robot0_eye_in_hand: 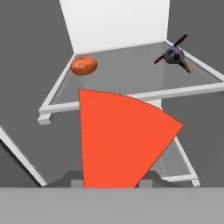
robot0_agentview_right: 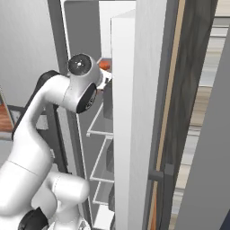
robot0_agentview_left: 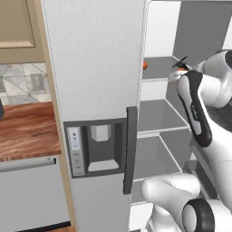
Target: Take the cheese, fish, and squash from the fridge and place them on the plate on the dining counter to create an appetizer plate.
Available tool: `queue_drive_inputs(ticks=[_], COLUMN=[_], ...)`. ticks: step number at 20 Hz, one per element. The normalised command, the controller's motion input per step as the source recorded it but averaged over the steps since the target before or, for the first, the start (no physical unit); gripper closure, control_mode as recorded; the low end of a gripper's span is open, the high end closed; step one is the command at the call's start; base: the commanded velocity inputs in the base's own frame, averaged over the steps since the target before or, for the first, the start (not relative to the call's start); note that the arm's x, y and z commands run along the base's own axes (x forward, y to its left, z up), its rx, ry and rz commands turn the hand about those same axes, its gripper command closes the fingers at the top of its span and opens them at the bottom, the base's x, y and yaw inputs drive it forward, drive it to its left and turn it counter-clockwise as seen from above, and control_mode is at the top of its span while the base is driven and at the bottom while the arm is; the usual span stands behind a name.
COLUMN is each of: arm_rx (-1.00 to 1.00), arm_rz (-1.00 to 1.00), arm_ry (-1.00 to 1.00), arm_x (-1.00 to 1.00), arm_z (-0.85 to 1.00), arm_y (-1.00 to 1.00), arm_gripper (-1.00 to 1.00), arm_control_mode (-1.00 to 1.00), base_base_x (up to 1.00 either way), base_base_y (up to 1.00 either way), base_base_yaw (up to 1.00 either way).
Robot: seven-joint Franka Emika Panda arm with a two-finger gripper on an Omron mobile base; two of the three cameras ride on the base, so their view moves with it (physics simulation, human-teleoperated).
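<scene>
Cheese wedged in my fingers, pinched across its flat faces near the narrow end; stiff, light, likely slick. Beyond, on the fridge shelf: squash left, fish right, spiky, fiddly.
</scene>
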Motion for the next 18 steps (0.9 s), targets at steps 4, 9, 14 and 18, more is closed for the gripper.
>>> queue_drive_inputs(ticks=[4, 9, 14, 18], arm_rx=[0.0, 0.0, 0.0, 0.0], arm_rz=[0.0, 0.0, 0.0, 0.0], arm_ry=[0.0, 0.0, 0.0, 0.0], arm_x=[0.0, 0.0, 0.0, 0.0], arm_z=[0.0, 0.0, 0.0, 0.0], arm_y=[0.0, 0.0, 0.0, 0.0], arm_gripper=[1.0, 1.0, 1.0, 1.0], arm_control_mode=[1.0, 1.0, 1.0, 1.0], base_base_x=[-1.0, -1.0, -0.84, -0.41], base_base_y=[0.12, 0.27, 0.7, 1.0], base_base_yaw=[0.05, 0.11, 0.28, 0.56])
